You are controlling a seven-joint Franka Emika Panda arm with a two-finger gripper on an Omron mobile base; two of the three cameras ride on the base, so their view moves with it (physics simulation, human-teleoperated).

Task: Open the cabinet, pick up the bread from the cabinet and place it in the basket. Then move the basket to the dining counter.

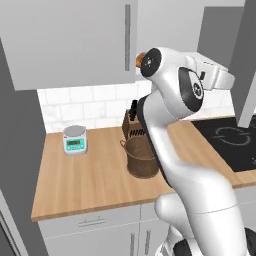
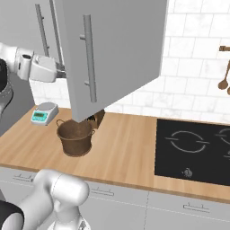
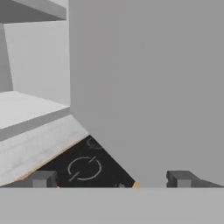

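Cabinet (image 2: 112,54) door swung open; tool (image 3: 111,179) fingers spread wide, holding nothing.

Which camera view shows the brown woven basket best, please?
The right base view shows the basket best: its open rim and both loop handles are visible on the wood worktop. In the left base view, the arm covers its right part. The hand view looks at the cabinet door instead.

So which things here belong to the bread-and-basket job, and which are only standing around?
For the job: cabinet, door open; bread, barely visible; basket.
Just lying about: kitchen scale; knife block; hob; hanging spoons.
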